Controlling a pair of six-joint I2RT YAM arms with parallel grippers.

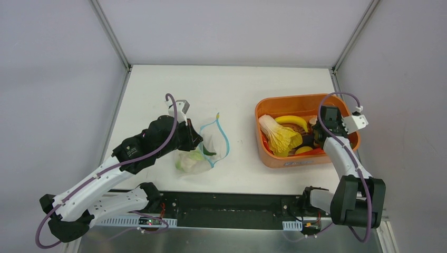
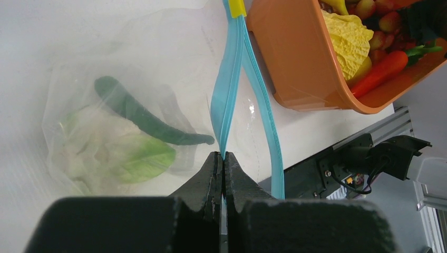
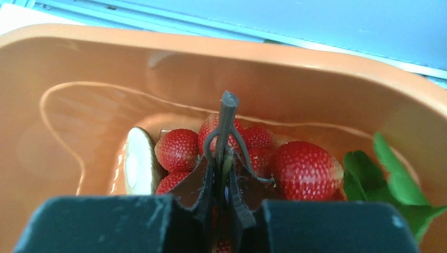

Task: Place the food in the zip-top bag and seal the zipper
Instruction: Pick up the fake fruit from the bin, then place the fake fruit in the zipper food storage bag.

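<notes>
Left of the tub (image 2: pixel 295 68), the left gripper (image 2: pixel 223 158) was clamped on the zipper (image 2: pixel 226 100) of the bag (image 2: pixel 105 68); inside the tub, the right gripper (image 3: pixel 224 168) pinched the lychee stem (image 3: pixel 227 113).

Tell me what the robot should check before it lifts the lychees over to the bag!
1. The left gripper pinches the blue zipper: ok.
2. The zip-top bag has its mouth held open: ok.
3. The right gripper is closed on the lychee stem: ok.
4. The lychees are free of other food in the orange tub: cannot tell.
5. There is room in the bag beside the cauliflower: looks ok.
</notes>
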